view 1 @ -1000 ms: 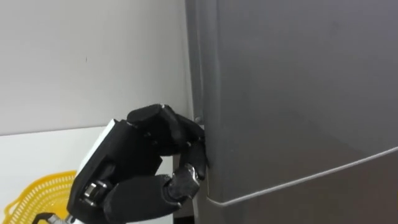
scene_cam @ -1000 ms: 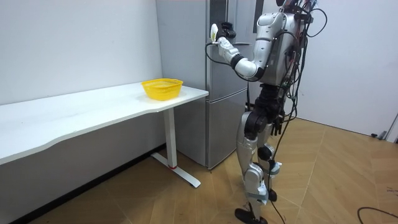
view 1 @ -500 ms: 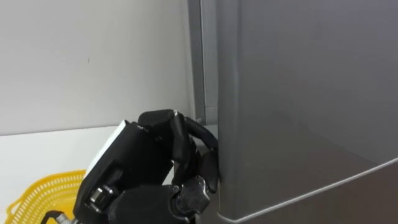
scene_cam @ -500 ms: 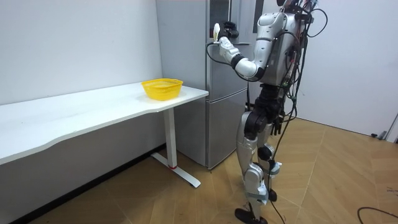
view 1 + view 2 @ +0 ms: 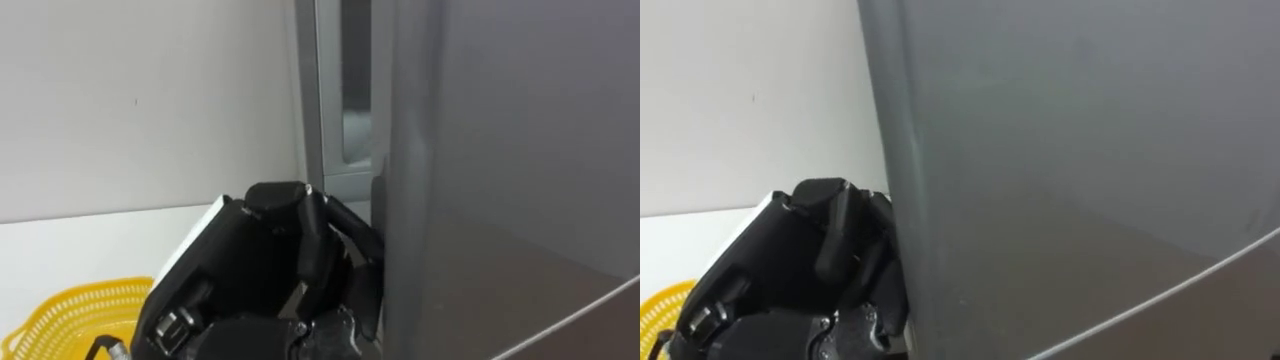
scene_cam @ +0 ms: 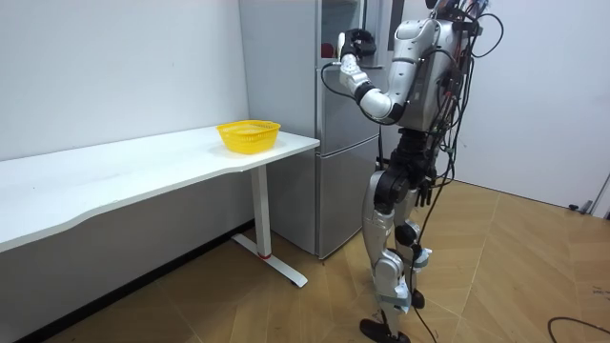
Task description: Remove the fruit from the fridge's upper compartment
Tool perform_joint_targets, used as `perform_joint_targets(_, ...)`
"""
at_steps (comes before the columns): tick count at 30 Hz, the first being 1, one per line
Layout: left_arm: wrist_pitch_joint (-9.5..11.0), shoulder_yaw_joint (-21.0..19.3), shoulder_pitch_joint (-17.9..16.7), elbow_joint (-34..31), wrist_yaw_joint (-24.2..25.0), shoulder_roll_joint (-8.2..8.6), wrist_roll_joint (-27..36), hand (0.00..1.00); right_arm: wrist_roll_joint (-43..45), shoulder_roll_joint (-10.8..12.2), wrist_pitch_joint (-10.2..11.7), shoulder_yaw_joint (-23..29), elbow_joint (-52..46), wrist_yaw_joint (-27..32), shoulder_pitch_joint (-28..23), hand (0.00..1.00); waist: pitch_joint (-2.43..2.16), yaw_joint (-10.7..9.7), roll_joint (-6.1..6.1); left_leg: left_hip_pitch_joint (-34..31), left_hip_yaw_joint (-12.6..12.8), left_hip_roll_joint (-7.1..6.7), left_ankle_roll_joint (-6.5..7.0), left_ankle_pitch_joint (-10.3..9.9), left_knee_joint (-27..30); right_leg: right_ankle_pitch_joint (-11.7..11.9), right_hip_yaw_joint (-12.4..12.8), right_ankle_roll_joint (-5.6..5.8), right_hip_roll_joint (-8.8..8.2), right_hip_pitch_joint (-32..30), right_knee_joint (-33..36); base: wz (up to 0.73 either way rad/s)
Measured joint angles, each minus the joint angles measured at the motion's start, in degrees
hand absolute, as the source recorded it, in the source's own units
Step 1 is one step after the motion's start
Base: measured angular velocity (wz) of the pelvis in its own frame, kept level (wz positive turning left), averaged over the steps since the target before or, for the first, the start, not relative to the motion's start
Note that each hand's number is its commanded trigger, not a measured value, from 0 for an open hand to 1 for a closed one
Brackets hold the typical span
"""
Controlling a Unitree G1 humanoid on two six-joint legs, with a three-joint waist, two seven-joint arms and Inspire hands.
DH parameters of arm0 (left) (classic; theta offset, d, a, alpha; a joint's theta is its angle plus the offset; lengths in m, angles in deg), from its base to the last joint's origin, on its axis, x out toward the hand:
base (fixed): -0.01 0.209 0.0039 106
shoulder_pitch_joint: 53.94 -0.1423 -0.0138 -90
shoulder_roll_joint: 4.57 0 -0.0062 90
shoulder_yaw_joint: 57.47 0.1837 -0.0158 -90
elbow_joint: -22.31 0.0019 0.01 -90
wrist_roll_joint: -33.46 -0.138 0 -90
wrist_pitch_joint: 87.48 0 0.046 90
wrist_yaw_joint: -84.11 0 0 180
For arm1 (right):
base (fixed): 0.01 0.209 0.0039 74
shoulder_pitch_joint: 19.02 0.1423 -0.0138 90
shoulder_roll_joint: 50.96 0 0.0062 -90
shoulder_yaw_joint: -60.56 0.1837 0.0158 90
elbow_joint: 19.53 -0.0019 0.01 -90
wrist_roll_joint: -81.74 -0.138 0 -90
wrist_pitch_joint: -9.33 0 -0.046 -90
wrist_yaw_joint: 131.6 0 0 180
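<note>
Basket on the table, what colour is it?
The basket is yellow, clearest in the room view.

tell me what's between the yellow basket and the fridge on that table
Only bare white table lies between the yellow basket and the fridge, as the room view shows. The left hand is curled on the fridge door higher up.

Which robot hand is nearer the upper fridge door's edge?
Left. The left robot hand curls round the upper fridge door's edge, touching it; the right robot hand is not at the door.
</note>
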Motion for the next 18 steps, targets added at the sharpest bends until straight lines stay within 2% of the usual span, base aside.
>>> perform_joint_targets(8,0.3,1.1,3.9,-0.1,2.0,0.13,4.5,1.00,0.3,-0.1,0.1,-0.5,0.0,-0.7,0.7,0.00,0.33,-0.4,-0.52,0.3,1.0,0.02,0.00,0.0,0.0,0.0,1.0,0.03,0.10,-0.1,-0.1,-0.06)
perform_joint_targets(10,0.6,1.6,4.5,-0.2,2.6,0.20,5.4,1.00,0.3,-0.2,0.2,-0.5,0.0,-0.7,0.9,0.00,0.16,-0.4,-0.21,0.3,1.3,0.02,0.00,0.0,0.0,0.1,1.3,0.06,0.13,-0.2,-0.1,-0.07)
perform_joint_targets(14,1.7,4.1,5.4,-0.7,3.1,0.15,6.9,1.00,-0.9,-0.5,0.6,-1.7,1.1,-0.3,1.4,0.00,0.11,-0.6,-0.15,0.3,1.4,0.01,0.00,0.0,-0.1,0.1,1.4,0.10,0.14,0.1,-0.3,0.00)
perform_joint_targets(18,1.6,5.4,5.5,-0.7,3.9,-0.32,10.7,1.00,-2.6,-0.6,0.5,-2.1,2.6,0.0,2.1,0.00,0.27,-2.1,0.11,0.5,1.6,0.01,0.00,0.0,-0.1,0.1,1.8,0.09,0.13,0.3,-0.3,0.00)
